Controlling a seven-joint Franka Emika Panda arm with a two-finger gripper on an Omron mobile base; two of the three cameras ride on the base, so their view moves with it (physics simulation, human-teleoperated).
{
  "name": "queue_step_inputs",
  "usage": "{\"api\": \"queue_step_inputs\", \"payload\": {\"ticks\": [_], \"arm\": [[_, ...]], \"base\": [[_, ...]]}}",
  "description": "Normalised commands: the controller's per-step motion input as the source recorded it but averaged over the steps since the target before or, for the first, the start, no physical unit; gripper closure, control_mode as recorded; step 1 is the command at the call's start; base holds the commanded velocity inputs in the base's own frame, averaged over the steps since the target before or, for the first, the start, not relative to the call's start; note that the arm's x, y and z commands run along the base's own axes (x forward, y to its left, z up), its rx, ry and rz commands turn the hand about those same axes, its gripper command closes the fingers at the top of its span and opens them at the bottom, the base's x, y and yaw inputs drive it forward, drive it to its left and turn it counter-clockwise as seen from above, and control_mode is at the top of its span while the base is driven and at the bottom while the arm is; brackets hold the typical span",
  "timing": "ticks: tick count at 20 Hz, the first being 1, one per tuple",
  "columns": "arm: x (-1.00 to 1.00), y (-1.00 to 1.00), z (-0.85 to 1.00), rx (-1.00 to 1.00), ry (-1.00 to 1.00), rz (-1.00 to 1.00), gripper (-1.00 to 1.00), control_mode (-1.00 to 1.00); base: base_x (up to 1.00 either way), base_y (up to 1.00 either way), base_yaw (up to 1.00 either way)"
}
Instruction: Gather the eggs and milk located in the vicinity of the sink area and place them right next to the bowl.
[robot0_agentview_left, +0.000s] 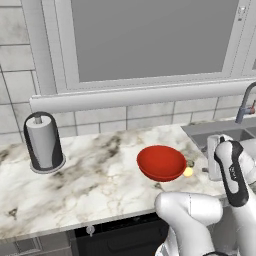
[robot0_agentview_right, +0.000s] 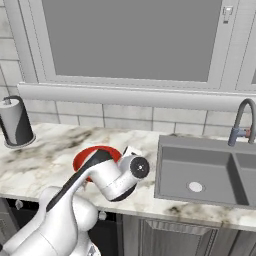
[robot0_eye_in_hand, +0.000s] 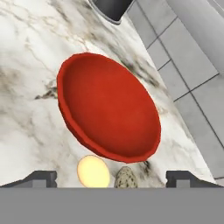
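Hovering wide open and empty, fingers frame unlabelled egg beside bowl.

Even, bright rendered light, soft low-resolution edges, faint shadow under the bowl.

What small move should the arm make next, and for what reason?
Probably lift straight up and away. The jaws stand wide open, and the yellow egg lies on the counter right beside the red bowl, next to a speckled egg, so it looks delivered.
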Motion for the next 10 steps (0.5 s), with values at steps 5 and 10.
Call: {"api": "queue_step_inputs", "payload": {"ticks": [5, 10], "arm": [[-0.59, 0.0, 0.41, 0.0, -0.22, 0.0, -1.0, -1.0], [-0.43, 0.0, 0.32, 0.0, -0.19, 0.0, -1.0, -1.0]], "base": [[0.0, 0.0, 0.0], [0.0, 0.0, 0.0]]}}
